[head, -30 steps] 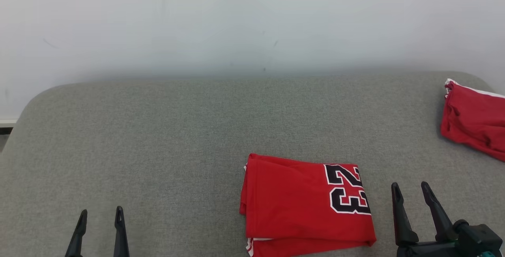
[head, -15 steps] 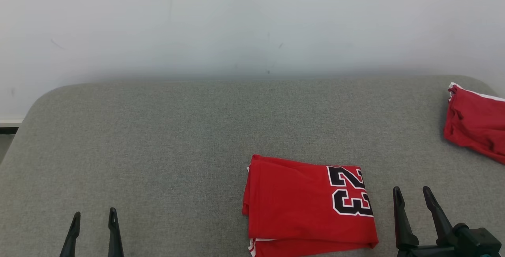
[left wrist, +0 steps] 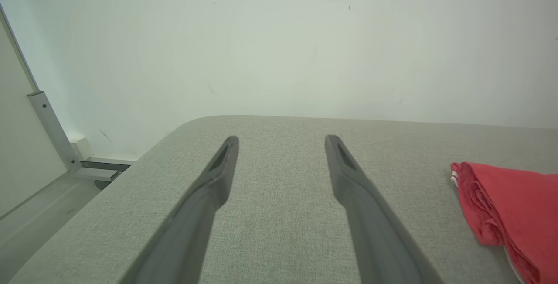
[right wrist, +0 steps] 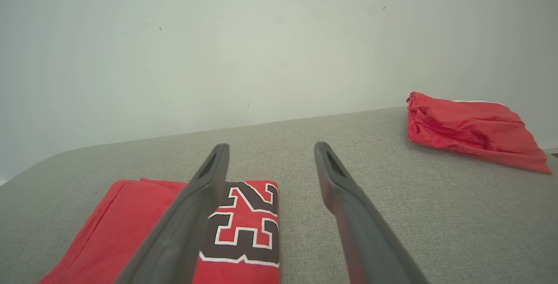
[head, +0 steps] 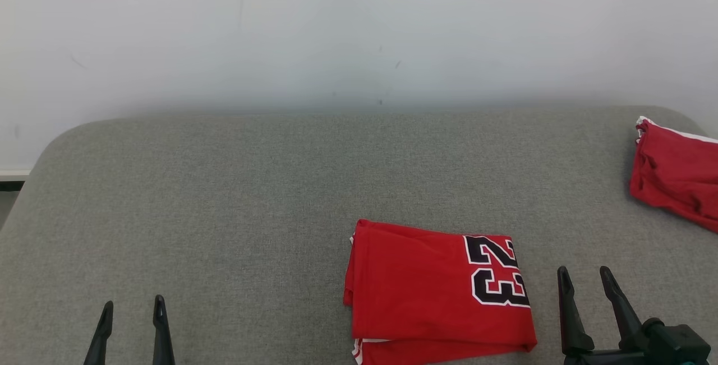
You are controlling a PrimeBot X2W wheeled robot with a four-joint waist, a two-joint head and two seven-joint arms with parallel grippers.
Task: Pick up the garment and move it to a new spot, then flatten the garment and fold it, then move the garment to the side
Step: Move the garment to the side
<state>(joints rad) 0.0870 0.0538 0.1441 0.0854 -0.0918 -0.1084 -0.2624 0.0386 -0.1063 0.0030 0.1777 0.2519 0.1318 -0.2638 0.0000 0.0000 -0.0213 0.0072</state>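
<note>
Folded red jersey (head: 437,292) w/ black "23" lies flat on grey fabric tabletop (head: 224,197), near the front edge, right of centre. Just beside its right side is the right claw (head: 583,270), fingers spread, pinching nothing. At lower left, well apart from the jersey, is the left claw (head: 133,301), also spread & empty. A 2nd red garment (head: 676,177), crumpled, w/ white trim, sits at the far right edge of the tabletop. Pale wall (head: 359,28) behind.
</note>
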